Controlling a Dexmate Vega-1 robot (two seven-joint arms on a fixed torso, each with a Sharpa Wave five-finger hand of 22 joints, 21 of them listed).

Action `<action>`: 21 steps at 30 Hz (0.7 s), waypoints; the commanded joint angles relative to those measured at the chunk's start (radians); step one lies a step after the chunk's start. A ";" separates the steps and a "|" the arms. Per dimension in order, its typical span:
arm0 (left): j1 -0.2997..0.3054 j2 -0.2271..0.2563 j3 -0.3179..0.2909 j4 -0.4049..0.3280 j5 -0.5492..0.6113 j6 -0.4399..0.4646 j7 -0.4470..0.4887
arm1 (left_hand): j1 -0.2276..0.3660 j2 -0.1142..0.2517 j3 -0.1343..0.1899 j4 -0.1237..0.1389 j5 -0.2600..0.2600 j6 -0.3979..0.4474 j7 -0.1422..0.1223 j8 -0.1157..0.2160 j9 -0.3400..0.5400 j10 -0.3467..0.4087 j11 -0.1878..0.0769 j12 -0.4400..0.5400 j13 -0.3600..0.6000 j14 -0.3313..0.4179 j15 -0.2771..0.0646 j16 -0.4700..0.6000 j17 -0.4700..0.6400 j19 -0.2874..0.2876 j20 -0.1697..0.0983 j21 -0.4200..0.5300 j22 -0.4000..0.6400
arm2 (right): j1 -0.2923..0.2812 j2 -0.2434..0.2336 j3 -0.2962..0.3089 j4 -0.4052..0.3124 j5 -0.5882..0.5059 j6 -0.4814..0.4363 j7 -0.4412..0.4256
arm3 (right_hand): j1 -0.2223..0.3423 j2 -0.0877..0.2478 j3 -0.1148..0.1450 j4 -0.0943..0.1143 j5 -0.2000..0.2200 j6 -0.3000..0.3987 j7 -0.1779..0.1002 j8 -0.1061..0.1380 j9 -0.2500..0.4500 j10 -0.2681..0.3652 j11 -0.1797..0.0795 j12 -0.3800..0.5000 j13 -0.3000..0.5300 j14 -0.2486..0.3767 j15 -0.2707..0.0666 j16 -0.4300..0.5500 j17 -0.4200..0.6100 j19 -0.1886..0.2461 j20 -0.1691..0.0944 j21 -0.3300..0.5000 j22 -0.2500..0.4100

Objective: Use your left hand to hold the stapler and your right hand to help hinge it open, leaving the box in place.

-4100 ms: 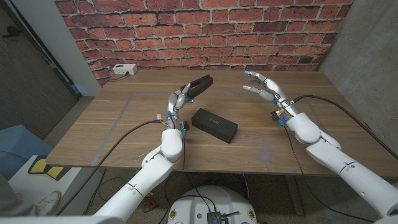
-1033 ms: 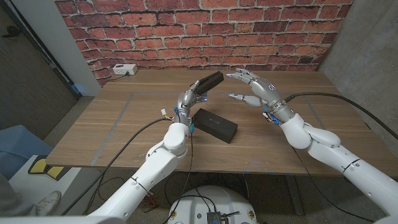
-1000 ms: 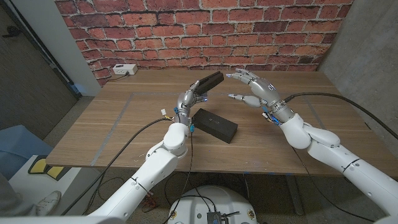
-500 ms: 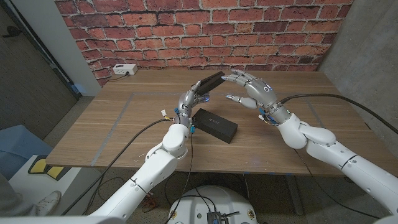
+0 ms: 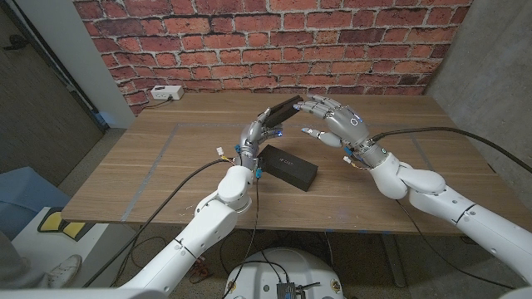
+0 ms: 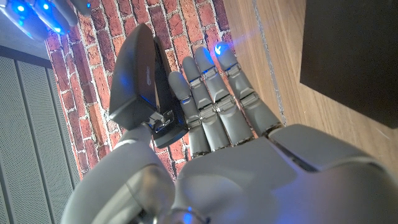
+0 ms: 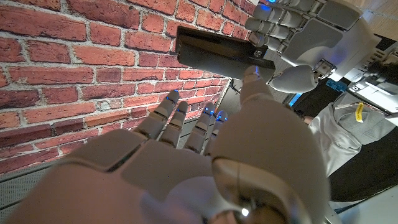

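Observation:
My left hand [image 5: 256, 129] holds the dark grey stapler [image 5: 283, 107] in the air above the table, its free end pointing up and to the right. The stapler's halves stand slightly apart. In the left wrist view the stapler [image 6: 139, 73] lies against my left hand's fingers [image 6: 214, 106]. My right hand [image 5: 334, 121] hovers just right of the stapler with fingers spread, their tips at its free end. In the right wrist view its thumb [image 7: 255, 84] reaches up to the stapler [image 7: 214, 50], at or just short of touching. The black box [image 5: 287, 166] lies on the table beneath the left hand.
A white power box [image 5: 166, 93] sits at the table's far left edge by the brick wall. The wooden table [image 5: 166, 166] spreads out to both sides of the box. Cables trail from both wrists. A person in white [image 7: 348, 124] shows in the right wrist view.
My right hand has moved left and closed the gap to the stapler's free end. The left hand keeps its hold on the stapler, nearly still. The box has not moved.

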 commanded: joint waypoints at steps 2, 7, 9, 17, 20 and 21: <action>-0.008 0.003 0.008 0.009 -0.026 0.001 -0.029 | 0.046 0.056 0.199 0.152 0.007 0.061 -0.051 0.009 0.006 0.010 0.004 0.004 0.003 0.008 -0.046 0.008 0.004 -0.005 -0.020 0.010 -0.001 | 0.034 -0.007 -0.065 0.006 -0.079 -0.078 -0.066 | 0.031 -0.003 0.018 0.010 -0.006 0.006 -0.012 -0.002 0.003 -0.011 -0.002 -0.005 0.009 0.002 -0.191 0.018 0.028 -0.032 -0.106 -0.007 0.001; -0.023 0.013 0.016 0.012 -0.015 0.003 -0.042 | 0.045 0.061 0.200 0.156 0.006 0.043 -0.050 0.009 0.014 0.003 0.006 0.002 0.007 0.001 -0.043 0.006 0.005 -0.010 -0.019 0.014 -0.001 | 0.071 -0.003 -0.101 0.050 -0.074 -0.046 -0.083 | 0.047 -0.003 0.026 0.008 -0.006 0.014 -0.012 -0.001 0.004 -0.012 -0.002 -0.003 0.014 -0.004 -0.192 0.021 0.039 -0.033 -0.097 -0.005 -0.001; -0.027 0.017 0.018 0.010 -0.013 0.006 -0.047 | 0.044 0.061 0.200 0.157 0.005 0.042 -0.053 0.009 0.014 0.003 0.006 0.002 0.008 0.000 -0.044 0.006 0.006 -0.011 -0.019 0.015 -0.001 | 0.079 -0.003 -0.111 0.059 -0.076 -0.046 -0.086 | 0.062 -0.007 0.032 0.004 -0.009 0.016 -0.012 -0.001 0.004 -0.010 -0.001 -0.001 0.018 -0.011 -0.192 0.018 0.041 -0.038 -0.091 -0.006 -0.002; -0.043 0.025 0.021 0.011 -0.022 0.025 -0.065 | 0.044 0.061 0.200 0.159 0.004 0.043 -0.051 0.010 0.013 0.004 0.006 0.001 0.008 0.000 -0.046 0.008 0.007 -0.013 -0.019 0.019 -0.001 | 0.102 0.004 -0.147 0.086 -0.118 -0.079 -0.137 | 0.093 -0.005 0.047 0.004 -0.010 0.008 -0.011 -0.005 0.004 -0.023 -0.002 -0.002 0.029 -0.022 -0.192 0.017 0.052 -0.065 -0.110 -0.012 -0.003; -0.048 0.022 0.023 0.016 -0.024 0.025 -0.067 | 0.045 0.061 0.201 0.157 0.004 0.048 -0.051 0.011 0.009 0.004 0.002 0.001 0.008 0.000 -0.048 0.009 0.008 -0.014 -0.019 0.022 -0.002 | 0.113 0.002 -0.159 0.092 -0.123 -0.081 -0.146 | 0.100 -0.003 0.051 0.006 -0.010 0.005 -0.011 -0.005 0.005 -0.026 -0.002 0.000 0.036 -0.031 -0.192 0.017 0.058 -0.079 -0.114 -0.013 -0.003; -0.049 0.021 0.023 0.016 -0.027 0.027 -0.068 | 0.045 0.060 0.201 0.157 0.004 0.048 -0.050 0.011 0.009 0.004 0.005 0.001 0.009 0.000 -0.048 0.009 0.008 -0.014 -0.019 0.022 -0.002 | 0.118 0.002 -0.164 0.095 -0.125 -0.079 -0.151 | 0.102 -0.004 0.051 0.007 -0.010 0.005 -0.012 -0.005 0.005 -0.027 -0.002 0.001 0.038 -0.036 -0.192 0.015 0.059 -0.081 -0.114 -0.012 -0.003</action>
